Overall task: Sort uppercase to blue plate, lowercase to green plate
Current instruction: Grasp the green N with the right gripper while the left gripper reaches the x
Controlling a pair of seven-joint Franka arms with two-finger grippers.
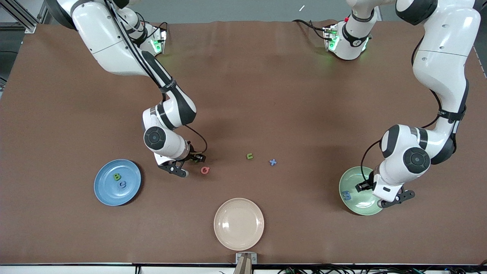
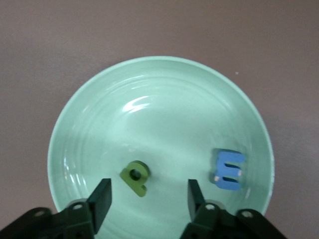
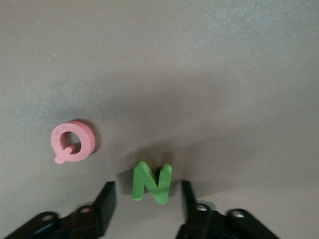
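Note:
My left gripper [image 2: 149,193] hangs open over the pale green plate [image 2: 99,99]. A green p [image 2: 135,177] lies loose on the plate just ahead of its fingers, and the blue three-pronged piece [image 2: 229,170] lies beside it. Down at the table, my right gripper [image 3: 147,199] stands open around a green N [image 3: 151,182], with a gap on each side. The pink Q [image 3: 74,141] lies close by. The blue plate [image 1: 102,190] holds a green B [image 1: 116,176] and a blue C [image 1: 121,185]. A green u [image 1: 249,155] and a blue x [image 1: 272,162] lie mid-table.
A cream-beige plate [image 1: 224,236] with nothing on it sits nearest the front camera at mid-table. The green plate [image 1: 357,208] is at the left arm's end and the blue plate at the right arm's end.

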